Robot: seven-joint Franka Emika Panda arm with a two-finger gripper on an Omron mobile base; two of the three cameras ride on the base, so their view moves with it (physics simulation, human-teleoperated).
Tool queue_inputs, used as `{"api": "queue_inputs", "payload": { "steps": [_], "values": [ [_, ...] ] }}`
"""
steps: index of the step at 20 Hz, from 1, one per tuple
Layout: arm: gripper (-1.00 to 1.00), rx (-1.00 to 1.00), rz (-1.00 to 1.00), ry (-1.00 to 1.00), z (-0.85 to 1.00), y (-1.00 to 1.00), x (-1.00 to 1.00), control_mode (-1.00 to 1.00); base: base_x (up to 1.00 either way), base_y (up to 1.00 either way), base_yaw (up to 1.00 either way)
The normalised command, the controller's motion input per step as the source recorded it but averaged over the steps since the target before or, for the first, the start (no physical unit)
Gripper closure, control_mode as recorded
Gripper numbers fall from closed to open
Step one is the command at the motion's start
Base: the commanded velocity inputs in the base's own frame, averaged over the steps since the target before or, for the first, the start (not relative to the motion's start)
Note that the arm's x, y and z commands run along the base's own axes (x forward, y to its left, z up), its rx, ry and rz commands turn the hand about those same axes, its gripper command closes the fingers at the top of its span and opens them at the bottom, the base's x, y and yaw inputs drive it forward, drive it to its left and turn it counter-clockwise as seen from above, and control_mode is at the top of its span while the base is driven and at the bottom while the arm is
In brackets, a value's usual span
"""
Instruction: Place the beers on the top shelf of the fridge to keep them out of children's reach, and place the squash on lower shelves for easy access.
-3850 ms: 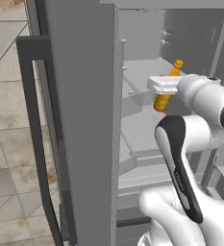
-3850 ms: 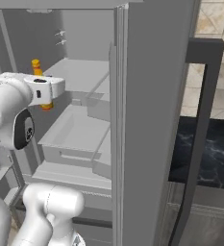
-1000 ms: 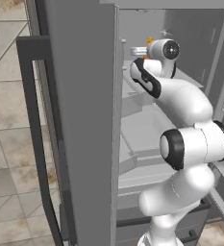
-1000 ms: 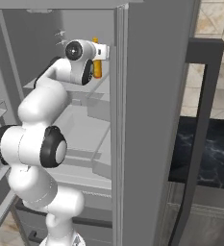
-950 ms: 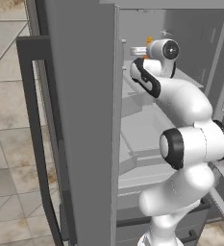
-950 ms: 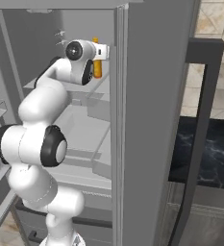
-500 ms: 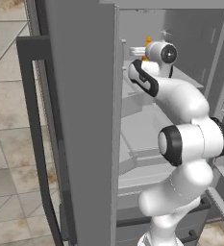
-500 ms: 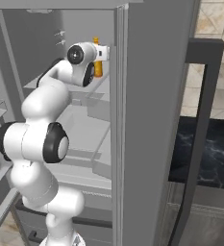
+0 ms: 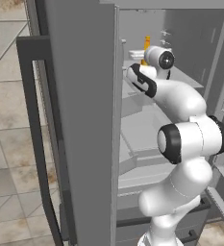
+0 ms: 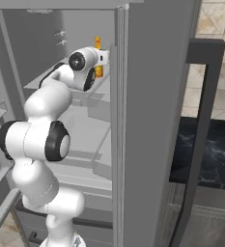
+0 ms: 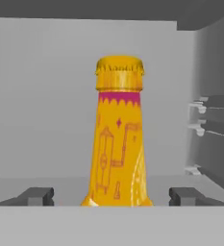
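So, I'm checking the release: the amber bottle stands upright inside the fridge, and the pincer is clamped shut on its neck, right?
Not quite. The amber bottle does stand upright inside the fridge, but the pincer is open: in the hand view its fingertips sit well apart on either side of the bottle, with a clear gap to the glass.

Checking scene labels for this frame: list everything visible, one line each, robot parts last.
beer bottle: 1, amber-yellow with orange label and gold cap, upright on the top shelf, between the open fingers
top shelf: 1, pale grey, inside the fridge
lower shelves: pale grey, below the top shelf
fridge: 1, grey, doors open, dark bar handles
floor tiles: beige, left of the fridge
arm: 1, white with dark joints, reaching into the fridge
hand: 1, open, fingers apart on either side of the bottle
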Motion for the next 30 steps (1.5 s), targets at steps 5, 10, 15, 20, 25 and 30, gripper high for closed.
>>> {"api": "queue_inputs", "payload": {
  "steps": [5,10,15,20,25,30],
  "values": [
    [-1.00,0.00,0.00,0.00,0.00,-0.09,-0.11,-1.00,0.00,0.00,0.00],
    [-1.00,-0.02,0.00,0.04,0.00,-0.03,-0.63,-1.00,0.00,0.00,0.00],
    [-1.00,-0.06,0.02,0.13,0.00,0.00,-0.99,-1.00,0.00,0.00,0.00],
    [-1.00,-0.10,0.05,0.15,-0.05,0.01,-1.00,-1.00,0.00,0.00,0.00],
    [-1.00,-0.07,0.01,0.15,-0.23,0.12,-1.00,-1.00,0.00,0.00,0.00],
    [-1.00,-0.01,0.00,0.16,-0.32,0.17,-1.00,-1.00,0.00,0.00,0.00]
  ]
}}
